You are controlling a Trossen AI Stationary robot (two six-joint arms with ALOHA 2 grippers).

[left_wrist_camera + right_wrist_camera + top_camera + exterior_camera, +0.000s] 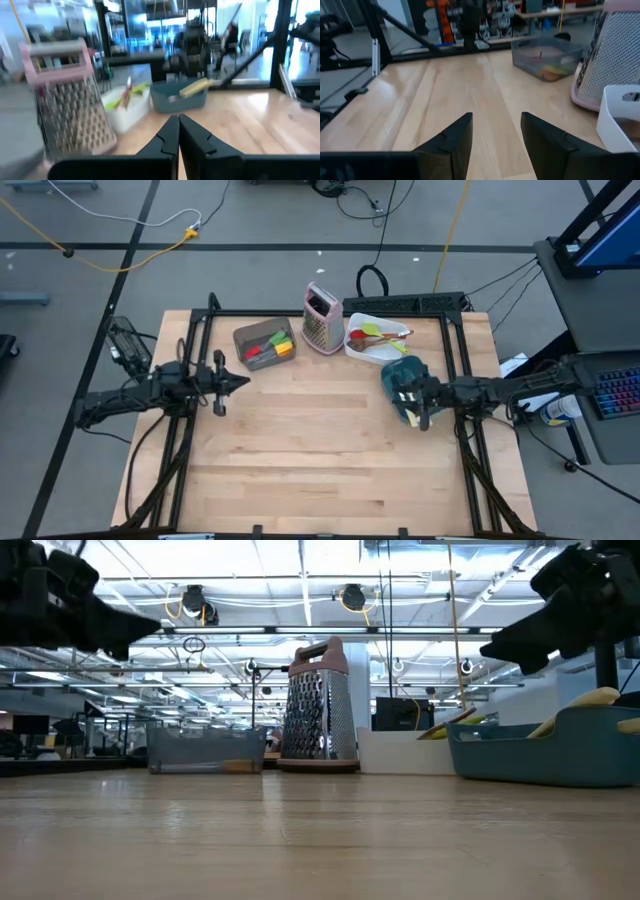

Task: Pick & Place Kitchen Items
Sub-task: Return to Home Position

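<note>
Red, green and orange utensils (268,346) lie in a grey container (262,332) at the table's far left. A red and a green spoon (372,333) lie in a white container (388,352) right of the grater. A yellowish utensil (195,86) sticks out over the rim of a teal container (392,372). My left gripper (240,383) hovers shut and level over the table's left half, pointing right, holding nothing. My right gripper (402,396) is open and level above the teal container, pointing left, nothing between its fingers (455,137).
An upright metal grater with pink trim (322,318) stands between the grey and white containers at the far edge. Bare wooden tabletop (320,450) spreads across the middle and near side. A black frame (460,330) borders the table's left, right and far sides.
</note>
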